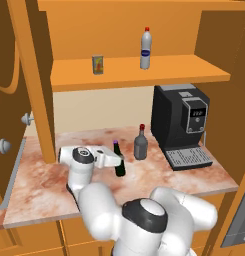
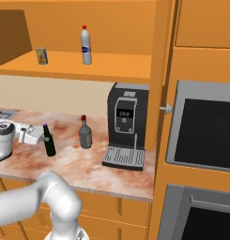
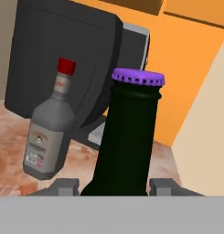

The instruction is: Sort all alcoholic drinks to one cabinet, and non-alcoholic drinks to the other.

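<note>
A slim dark beer bottle (image 1: 119, 164) (image 2: 50, 145) (image 3: 127, 137) with a purple cap is held tilted just above the marble counter (image 1: 44, 185). My gripper (image 1: 117, 156) (image 2: 46, 138) (image 3: 114, 186) reaches in from the left, level with the bottle's neck, and its fingers press both sides, shut on it. The squat grey bottle (image 1: 140, 145) (image 2: 85, 135) (image 3: 47, 137) with a red cap stands a little to the right, apart from the beer bottle. On the open cabinet shelf (image 1: 194, 70) above stand the small yellow-green juice carton (image 1: 98, 64) (image 2: 41, 56) and the white plastic bottle (image 1: 146, 49) (image 2: 86, 46).
A black coffee machine (image 1: 181, 125) (image 2: 126, 124) stands right of the bottles, under the shelf. An open cabinet door (image 1: 9, 100) hangs at the left. A sink edge (image 2: 3, 114) lies at the far left, and an oven (image 2: 205, 136) sits at the right.
</note>
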{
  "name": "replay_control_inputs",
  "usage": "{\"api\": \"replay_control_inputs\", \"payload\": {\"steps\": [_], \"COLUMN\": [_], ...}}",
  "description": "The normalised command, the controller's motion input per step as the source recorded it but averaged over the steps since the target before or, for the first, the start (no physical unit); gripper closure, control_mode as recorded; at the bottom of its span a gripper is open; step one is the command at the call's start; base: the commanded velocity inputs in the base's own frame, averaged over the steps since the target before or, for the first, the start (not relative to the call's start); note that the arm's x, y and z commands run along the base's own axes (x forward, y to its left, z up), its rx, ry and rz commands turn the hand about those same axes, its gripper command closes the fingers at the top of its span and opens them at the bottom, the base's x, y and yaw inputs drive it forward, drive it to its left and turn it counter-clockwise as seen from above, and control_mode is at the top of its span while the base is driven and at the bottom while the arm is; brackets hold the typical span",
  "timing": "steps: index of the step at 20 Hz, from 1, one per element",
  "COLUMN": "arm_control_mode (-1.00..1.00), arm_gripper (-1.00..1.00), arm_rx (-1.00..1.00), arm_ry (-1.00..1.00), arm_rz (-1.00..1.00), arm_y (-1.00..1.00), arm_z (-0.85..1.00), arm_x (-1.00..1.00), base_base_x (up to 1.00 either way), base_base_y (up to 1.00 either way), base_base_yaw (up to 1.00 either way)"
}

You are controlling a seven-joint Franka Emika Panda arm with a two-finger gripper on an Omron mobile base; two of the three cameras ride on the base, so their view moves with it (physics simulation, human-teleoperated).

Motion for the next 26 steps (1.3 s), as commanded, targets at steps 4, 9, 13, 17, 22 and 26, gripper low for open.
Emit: {"api": "replay_control_inputs", "payload": {"steps": [4, 9, 13, 17, 22, 26], "arm_control_mode": [-1.0, -1.0, -1.0, -1.0, -1.0, -1.0], "arm_gripper": [1.0, 1.0, 1.0, 1.0, 1.0, 1.0], "arm_rx": [0.0, 0.0, 0.0, 0.01, 0.02, 0.04], "arm_ry": [0.01, 0.0, 0.0, 0.0, 0.03, 0.09], "arm_rz": [0.09, 0.12, 0.14, 0.14, 0.14, 0.13], "arm_y": [-0.45, -0.38, -0.28, -0.09, -0.04, -0.02], "arm_z": [0.11, 0.15, 0.42, 0.61, 0.61, 0.61], "arm_x": [-0.55, -0.58, -0.41, -0.2, -0.17, -0.15], "base_base_x": [0.0, 0.0, 0.0, 0.0, 0.0, 0.0], "base_base_y": [0.0, 0.0, 0.0, 0.0, 0.0, 0.0], "base_base_yaw": [0.0, 0.0, 0.0, 0.0, 0.0, 0.0]}}
